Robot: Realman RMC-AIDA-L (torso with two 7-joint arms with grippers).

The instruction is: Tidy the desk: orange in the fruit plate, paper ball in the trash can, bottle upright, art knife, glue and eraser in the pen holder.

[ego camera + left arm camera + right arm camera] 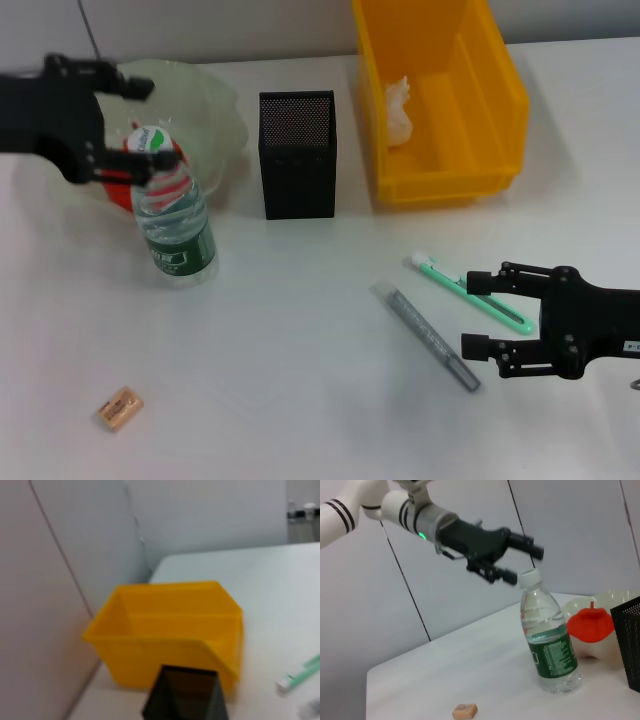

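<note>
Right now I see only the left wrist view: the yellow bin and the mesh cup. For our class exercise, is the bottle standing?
Observer: Yes, the bottle stands upright, and the left gripper is open at its cap.
Operator: Is the orange put away?
Observer: Yes, the orange sits in the fruit plate.
Operator: Where is the other arm?
Observer: The right gripper is open, low over the desk beside the art knife.

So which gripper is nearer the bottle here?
Left. The left gripper hovers open just above the upright bottle, by its cap; the right gripper sits far across the table beside the art knife.
</note>
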